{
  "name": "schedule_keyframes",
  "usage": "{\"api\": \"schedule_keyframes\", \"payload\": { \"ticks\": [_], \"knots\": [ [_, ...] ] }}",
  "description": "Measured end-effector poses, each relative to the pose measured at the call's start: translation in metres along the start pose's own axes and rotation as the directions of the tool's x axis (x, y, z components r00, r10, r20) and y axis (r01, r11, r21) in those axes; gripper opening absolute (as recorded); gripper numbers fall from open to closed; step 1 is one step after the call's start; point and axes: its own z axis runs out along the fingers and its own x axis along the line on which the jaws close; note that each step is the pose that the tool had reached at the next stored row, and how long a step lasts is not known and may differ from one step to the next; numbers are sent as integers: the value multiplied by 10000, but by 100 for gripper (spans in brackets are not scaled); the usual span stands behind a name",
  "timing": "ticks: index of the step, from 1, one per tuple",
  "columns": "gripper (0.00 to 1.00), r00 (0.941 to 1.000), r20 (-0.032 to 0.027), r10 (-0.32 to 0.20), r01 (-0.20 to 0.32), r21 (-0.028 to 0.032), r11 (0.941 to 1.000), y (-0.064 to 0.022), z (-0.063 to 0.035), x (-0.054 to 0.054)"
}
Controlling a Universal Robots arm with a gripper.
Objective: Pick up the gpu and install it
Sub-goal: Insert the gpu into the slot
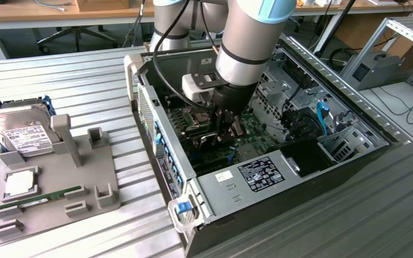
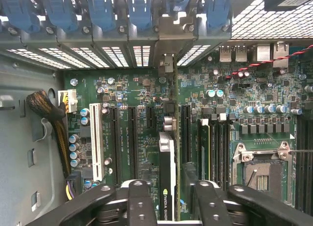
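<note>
While inside the case point(image 1: 378, 141), the claw point(image 2: 168, 196) grips the gpu point(image 2: 167, 172) edge-on.

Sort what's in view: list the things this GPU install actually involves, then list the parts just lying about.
In the job:
- gpu, edge-on between the gripper's fingers
- gripper, down inside the case
- motherboard with its slots
- computer case

Lying about:
- hard drive on the grey holder
- RAM stick
- CPU
</note>
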Motion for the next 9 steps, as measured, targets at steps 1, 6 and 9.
{"api": "schedule_keyframes", "payload": {
  "ticks": [1, 6, 9],
  "knots": [
    [38, 10000, 0, 0, 0, 0, 10000, 0, 0, 0],
    [38, 10000, 0, 0, 0, 0, 10000, 0, 0, -1],
    [38, 10000, 0, 0, 0, 0, 10000, 0, 0, -11]
  ]
}}
